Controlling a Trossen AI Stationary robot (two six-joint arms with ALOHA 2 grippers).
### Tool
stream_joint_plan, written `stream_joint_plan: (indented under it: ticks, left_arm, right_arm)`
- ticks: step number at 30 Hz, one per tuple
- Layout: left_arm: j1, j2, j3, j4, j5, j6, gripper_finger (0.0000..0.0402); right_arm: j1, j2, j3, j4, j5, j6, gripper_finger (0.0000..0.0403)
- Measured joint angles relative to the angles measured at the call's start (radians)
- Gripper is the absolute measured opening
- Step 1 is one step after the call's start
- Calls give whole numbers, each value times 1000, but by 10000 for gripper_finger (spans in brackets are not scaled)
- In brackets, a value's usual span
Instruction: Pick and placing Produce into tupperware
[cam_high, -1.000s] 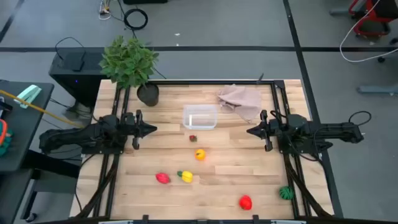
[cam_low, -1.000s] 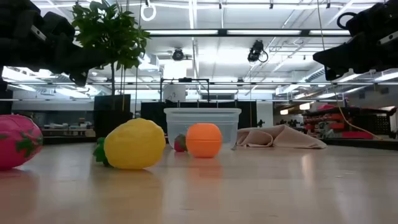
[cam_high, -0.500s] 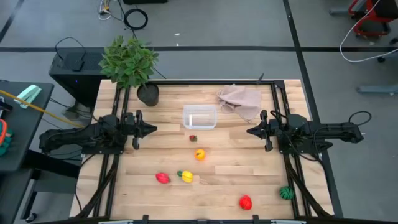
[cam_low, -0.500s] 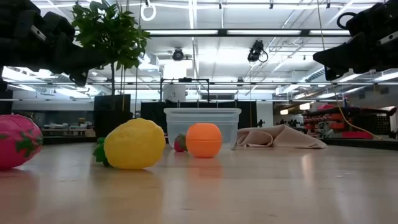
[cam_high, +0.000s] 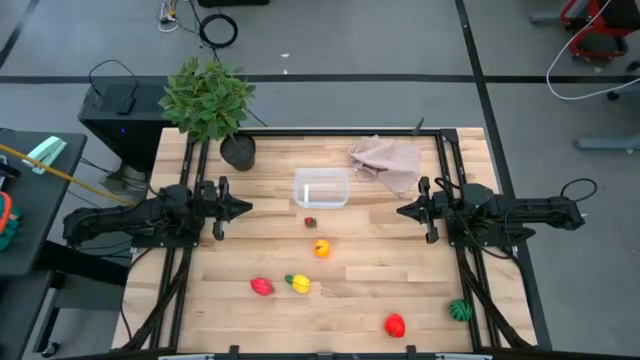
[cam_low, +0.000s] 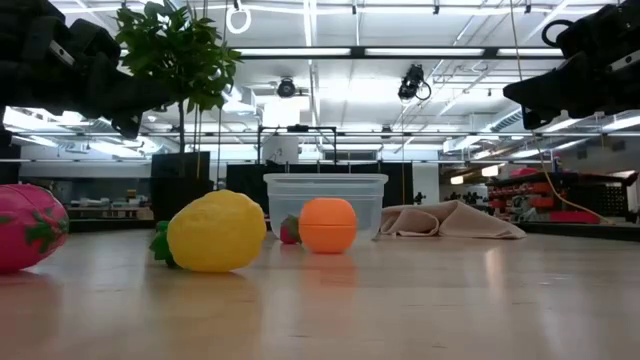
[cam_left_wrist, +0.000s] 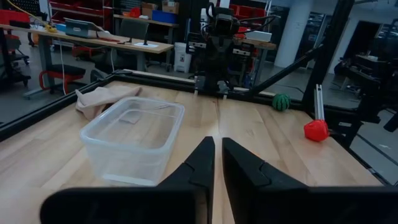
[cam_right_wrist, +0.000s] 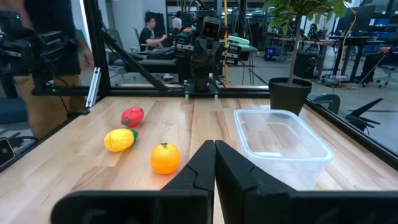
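The clear tupperware (cam_high: 321, 189) stands on its base at the table's far middle, seemingly with nothing in it. Six produce pieces lie on the table: a small red one (cam_high: 310, 222) just near of the box, an orange one (cam_high: 321, 248), a yellow one (cam_high: 299, 283), a pink-red one (cam_high: 261, 286), a red one (cam_high: 394, 325) and a green one (cam_high: 459, 310). My left gripper (cam_high: 245, 208) hovers shut at the left side, pointing toward the box. My right gripper (cam_high: 400, 211) hovers shut at the right side, facing it. Both stay above the table.
A potted plant (cam_high: 212, 105) stands at the far left corner. A beige-pink cloth (cam_high: 387, 160) lies crumpled right of the box. Black frame rails (cam_high: 448, 170) run along both sides. Bare wood lies between the two grippers. People show in the room beyond (cam_right_wrist: 56, 68).
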Motion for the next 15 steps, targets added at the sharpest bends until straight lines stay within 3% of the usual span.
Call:
stream_joint_plan:
  ticks: [15]
  left_arm:
    - [0,0,0,0,0,0,28]
  right_arm:
    - [0,0,0,0,0,0,17]
